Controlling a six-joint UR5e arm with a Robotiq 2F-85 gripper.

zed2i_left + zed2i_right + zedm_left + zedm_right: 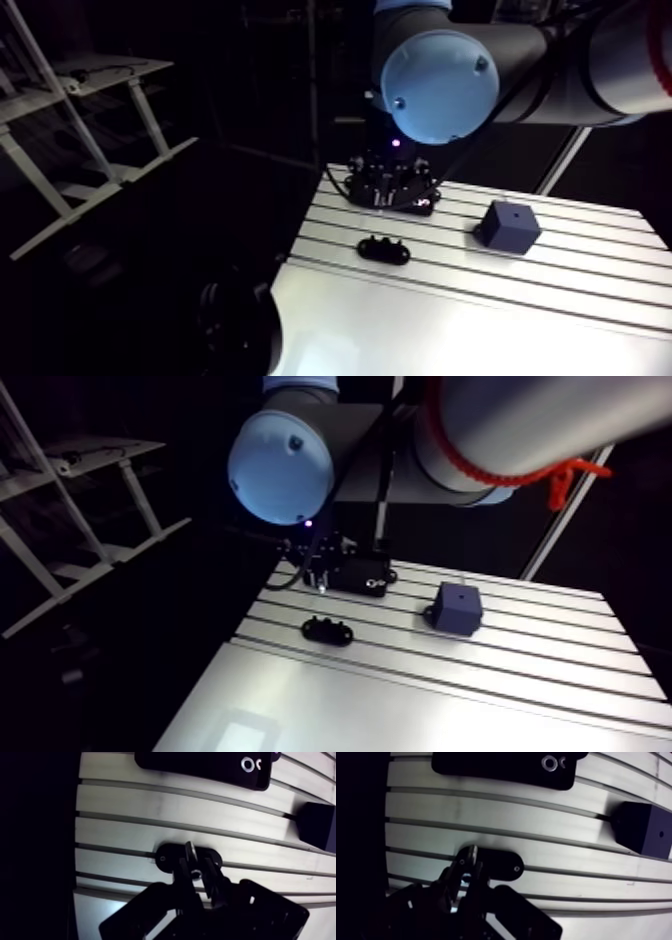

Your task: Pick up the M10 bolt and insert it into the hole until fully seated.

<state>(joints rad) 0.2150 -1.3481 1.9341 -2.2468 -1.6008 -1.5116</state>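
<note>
We see a thick arm (540,421) of smooth silver-grey tube, round in section. Its joint ends in a big domed light-blue cap (440,85), with two small dark screw heads on the face, at about 2 and 8 o'clock. The wrist (388,180) is black and blocky, with a tiny violet light (396,143) glowing at its 12 o'clock.

We've got the slotted table (560,300) here, pale, its slots running side by side. At the far edge lies a flat black plate (501,769), and we can make out two metal rings (550,762) shining near one end. Closer in, a small black oval base (328,632) lies flat on the slats, apart from the plate.
</note>
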